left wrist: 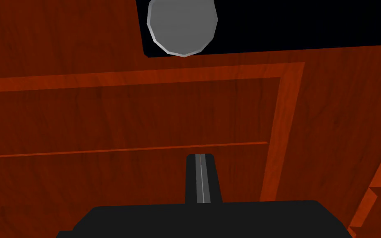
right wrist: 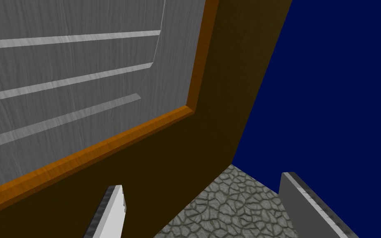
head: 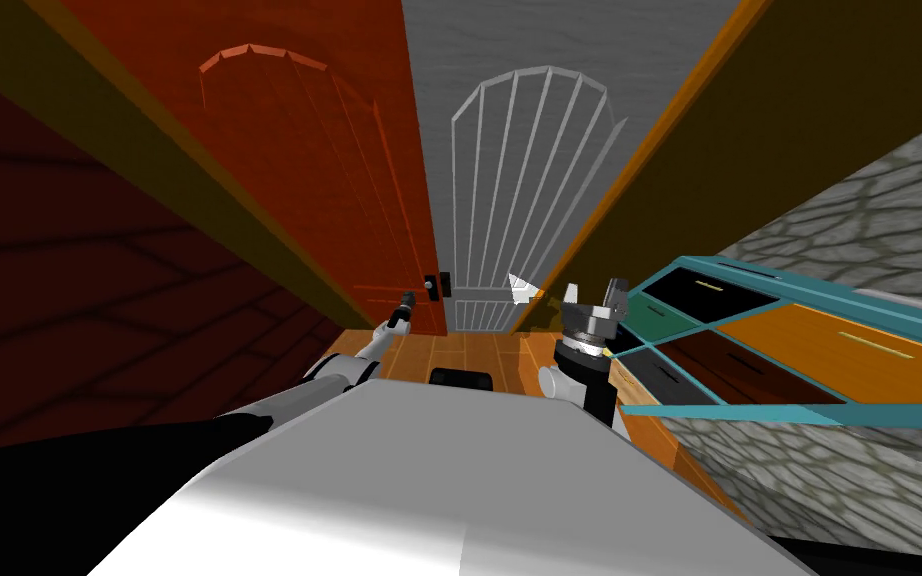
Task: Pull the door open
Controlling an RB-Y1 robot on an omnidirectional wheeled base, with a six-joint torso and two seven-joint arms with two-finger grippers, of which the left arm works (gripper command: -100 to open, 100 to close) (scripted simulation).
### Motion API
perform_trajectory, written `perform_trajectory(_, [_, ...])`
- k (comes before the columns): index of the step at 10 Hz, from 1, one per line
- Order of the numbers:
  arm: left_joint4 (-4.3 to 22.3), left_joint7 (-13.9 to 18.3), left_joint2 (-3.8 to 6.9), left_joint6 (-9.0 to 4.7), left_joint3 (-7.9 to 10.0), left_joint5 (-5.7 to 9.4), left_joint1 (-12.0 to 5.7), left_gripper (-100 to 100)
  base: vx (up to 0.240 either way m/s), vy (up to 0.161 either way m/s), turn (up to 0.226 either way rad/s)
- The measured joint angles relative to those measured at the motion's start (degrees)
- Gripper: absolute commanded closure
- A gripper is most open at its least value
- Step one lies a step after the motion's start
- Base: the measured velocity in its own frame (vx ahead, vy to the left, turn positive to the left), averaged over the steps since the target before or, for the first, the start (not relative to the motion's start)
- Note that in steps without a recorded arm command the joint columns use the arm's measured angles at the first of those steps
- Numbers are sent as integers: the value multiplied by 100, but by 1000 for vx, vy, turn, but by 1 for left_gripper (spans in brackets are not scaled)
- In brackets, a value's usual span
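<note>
A red-brown panelled door [head: 329,180] stands ahead on the left, with a grey round knob [head: 432,287] on a black plate at its right edge. My left gripper [head: 406,303] is just short of the door, a little below and left of the knob. In the left wrist view its fingers [left wrist: 201,156] are pressed together with nothing between them. They point at the door face [left wrist: 103,115], with the knob [left wrist: 182,27] off to one side of their line. My right gripper [head: 592,297] is raised by the right door frame, and its fingers stand open [right wrist: 202,182] and empty.
A grey surface with arched slats [head: 519,180] fills the gap between the door's edge and the orange-trimmed dark frame [head: 639,170]. A teal cabinet with drawers [head: 799,330] juts in at the right, against a stone wall [head: 879,220]. A dark red wall [head: 69,280] lies left, and a wooden floor [head: 459,350] below.
</note>
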Motion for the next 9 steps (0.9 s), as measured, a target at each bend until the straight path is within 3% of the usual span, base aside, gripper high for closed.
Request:
perform_trajectory(4, [-153, 62, -89, 61, -169, -35, -43, -100, -167, -77, -40])
perform_trajectory(5, [-156, 70, -93, 57, -177, -36, -42, -100, -10, 72, 207])
perform_trajectory(6, [-245, 51, -11, 144, -100, -12, 49, -100, 2, 95, 113])
perform_trajectory(7, [-109, 58, 34, 107, -75, -4, 50, -100, 90, 140, 168])
perform_trajectory(9, [-30, 26, 164, 53, 69, 33, 228, -100, 157, 122, 35])
